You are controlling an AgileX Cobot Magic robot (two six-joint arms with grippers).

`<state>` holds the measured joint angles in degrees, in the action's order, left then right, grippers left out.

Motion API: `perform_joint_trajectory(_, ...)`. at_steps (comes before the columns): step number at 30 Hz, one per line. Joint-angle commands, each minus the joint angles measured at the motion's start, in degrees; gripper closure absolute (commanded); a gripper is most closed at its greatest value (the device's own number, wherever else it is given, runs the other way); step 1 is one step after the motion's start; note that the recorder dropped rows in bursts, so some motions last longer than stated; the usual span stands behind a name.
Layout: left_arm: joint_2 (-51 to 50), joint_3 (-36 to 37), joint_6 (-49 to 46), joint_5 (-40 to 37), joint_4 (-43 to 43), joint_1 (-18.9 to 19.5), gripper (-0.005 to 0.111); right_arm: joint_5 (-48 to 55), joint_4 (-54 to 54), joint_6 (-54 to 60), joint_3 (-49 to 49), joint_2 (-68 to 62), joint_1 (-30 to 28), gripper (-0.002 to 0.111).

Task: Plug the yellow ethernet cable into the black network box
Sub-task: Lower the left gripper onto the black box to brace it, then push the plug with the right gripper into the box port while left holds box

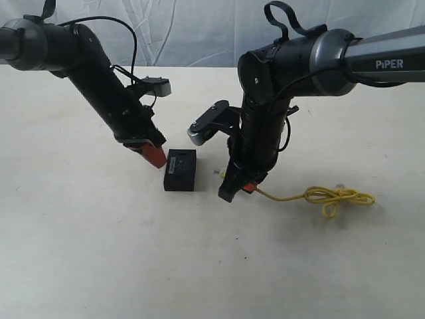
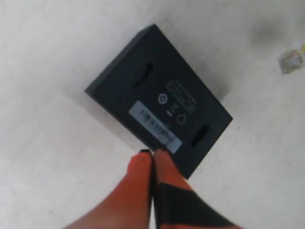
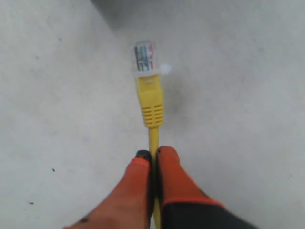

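L pincer [image 2: 151, 155] tilted down, prob. touching box [image 2: 162, 90].

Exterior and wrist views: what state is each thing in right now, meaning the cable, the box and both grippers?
yellow ethernet cable: unplugged; far part bundled on the table, near end pinched just behind its clear plug.
black network box: flat on the table, label side up, nothing plugged in.
left gripper: shut, empty, tips at the box's edge.
right gripper: shut on the cable.
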<state>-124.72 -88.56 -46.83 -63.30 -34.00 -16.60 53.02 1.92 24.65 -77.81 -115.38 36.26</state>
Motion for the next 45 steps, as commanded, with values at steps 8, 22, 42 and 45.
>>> perform_joint_trajectory(8, 2.33, 3.63, -15.55, -1.46, -15.33, 9.05, 0.107, -8.68, -0.82, 12.56, -0.17, 0.49, 0.72, 0.109)
perform_joint_trajectory(22, 1.04, 12.50, -37.29, 6.31, -20.65, 9.33, 0.107, -10.14, -5.10, 14.40, -0.17, -2.10, 1.14, 0.109)
perform_joint_trajectory(42, 1.04, 13.27, -44.29, 17.50, -19.62, 5.10, 0.107, -13.51, -6.20, 14.40, -0.17, -4.30, 4.41, 0.109)
perform_joint_trajectory(45, 1.04, 13.27, -45.06, 17.50, -19.82, 5.10, 0.107, -11.44, -7.02, 14.40, -0.17, -4.30, 4.41, 0.109)
